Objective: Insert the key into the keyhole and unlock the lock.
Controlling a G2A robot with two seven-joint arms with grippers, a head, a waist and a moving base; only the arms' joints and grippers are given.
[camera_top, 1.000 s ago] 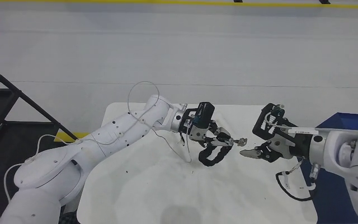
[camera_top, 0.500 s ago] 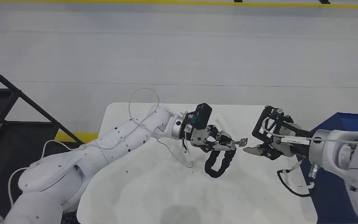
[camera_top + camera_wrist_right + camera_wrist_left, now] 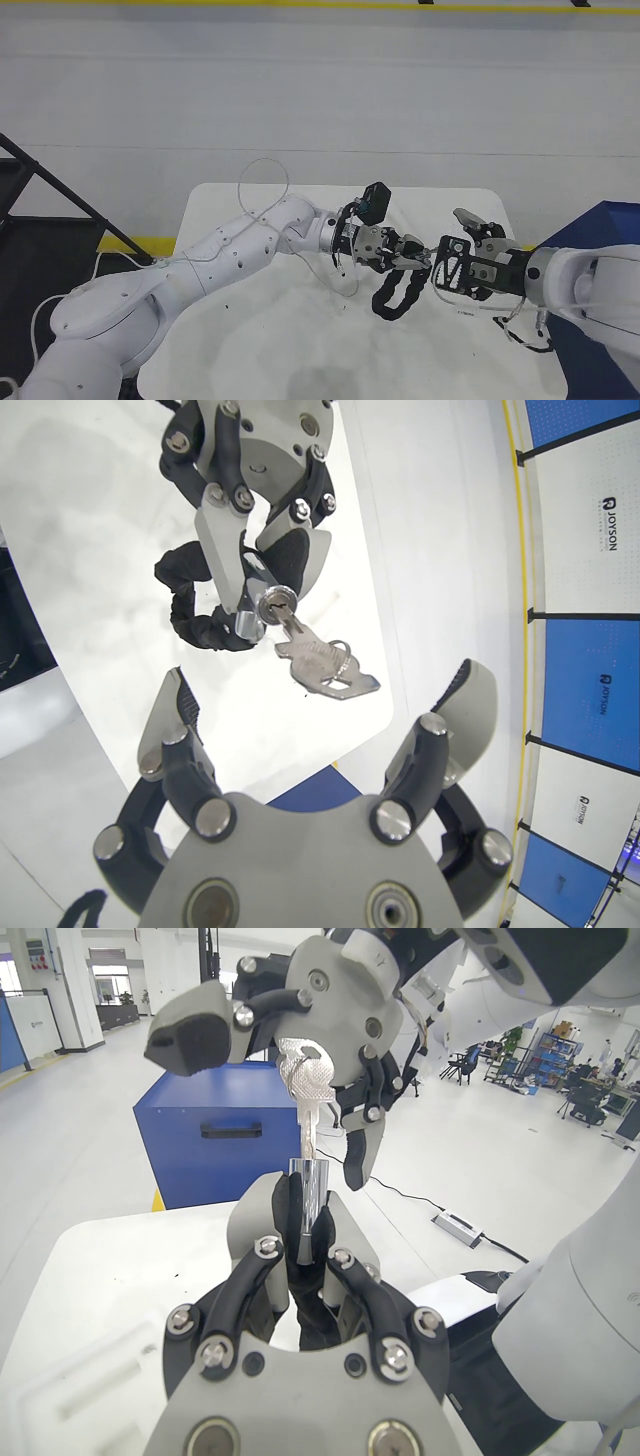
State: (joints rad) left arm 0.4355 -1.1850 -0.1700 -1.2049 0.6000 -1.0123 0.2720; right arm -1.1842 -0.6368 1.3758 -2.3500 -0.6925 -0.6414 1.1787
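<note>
Top view first. My left end effector [image 3: 398, 250] is over the right half of the counter [image 3: 250, 330], clamped on the lock [image 3: 412, 256], and the lock's black cable [image 3: 400, 295] hangs in a loop below it. The key [image 3: 430, 254] points toward my right end effector [image 3: 452, 262], which is just beside it, close to the counter's right edge.

Left wrist view now. Both pads are squeezed tight on the chrome lock [image 3: 309, 1200], which stands straight out between them. The key [image 3: 306, 1078] has its blade down in the end of the barrel and its head and ring free. The right end effector [image 3: 270, 1108] faces me with its fingers [image 3: 187, 1040] spread wide on either side of the key head, touching nothing.

Right wrist view. My right end effector [image 3: 320, 685] is wide open and holding nothing. The key [image 3: 320, 657] lies between the spread fingers but apart from both. Its blade is seated in the keyhole [image 3: 274, 601]. The left end effector [image 3: 260, 575] has the barrel pinched above the counter's white top, the cable [image 3: 190, 600] curling beside it.
</note>
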